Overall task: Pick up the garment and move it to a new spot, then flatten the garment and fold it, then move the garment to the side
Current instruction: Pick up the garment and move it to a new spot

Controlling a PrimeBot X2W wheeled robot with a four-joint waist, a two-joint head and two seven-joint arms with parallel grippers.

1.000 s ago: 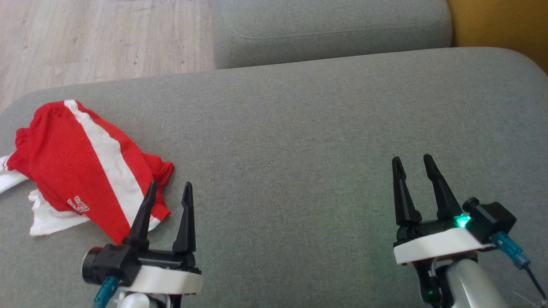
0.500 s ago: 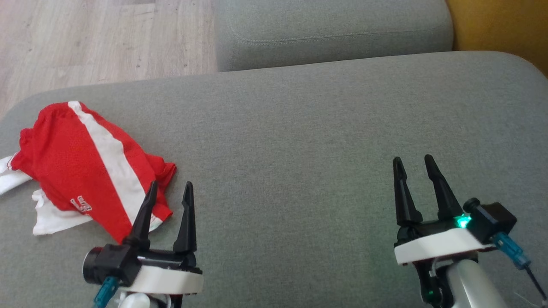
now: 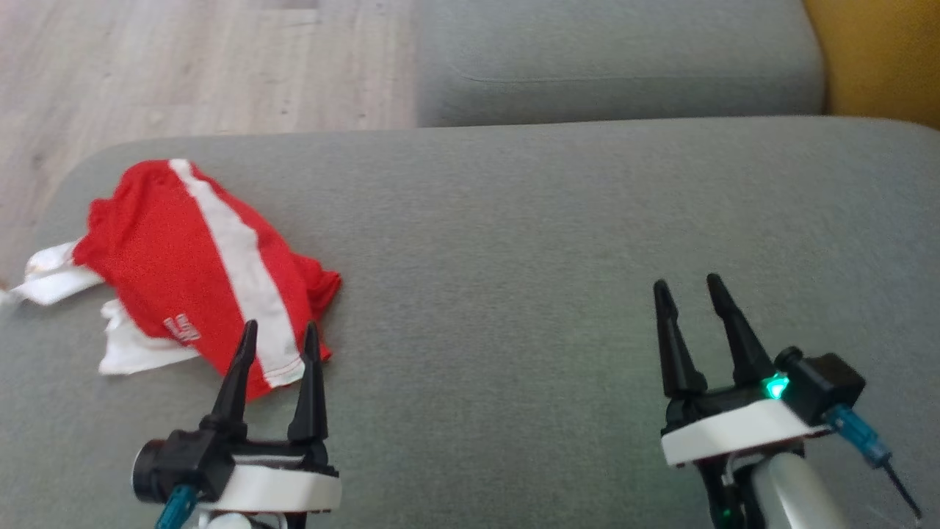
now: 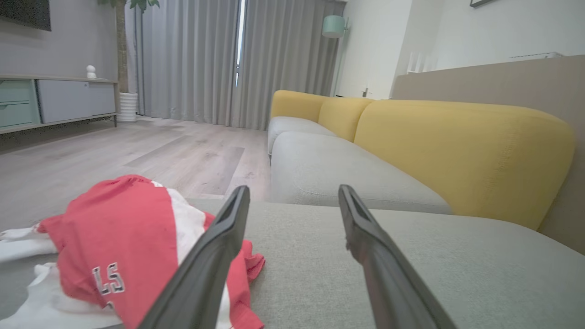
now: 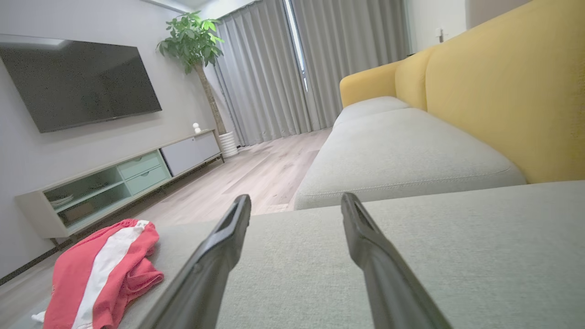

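Observation:
The garment (image 3: pixel 194 275) is a crumpled red piece with a white stripe and white edges, lying at the left end of the grey sofa seat (image 3: pixel 551 242). In the left wrist view the garment (image 4: pixel 123 246) lies to the left of my fingers; in the right wrist view the garment (image 5: pixel 100 274) sits far left. My left gripper (image 3: pixel 280 334) is open, its tips just above the garment's near edge, holding nothing. Over bare cushion at the lower right, my right gripper (image 3: pixel 687 286) stands open and empty.
A second grey seat cushion (image 3: pixel 617 66) lies beyond the one I work on, with yellow backrests (image 4: pixel 461 151) to the right. Wooden floor (image 3: pixel 191 66) runs past the cushion's left and far edges. A TV cabinet (image 5: pixel 123 183) stands across the room.
The whole head picture has shifted, so the camera moved; the garment now sits further right in it. Both grippers stay open; the left one's tips now sit nearer the garment's edge.

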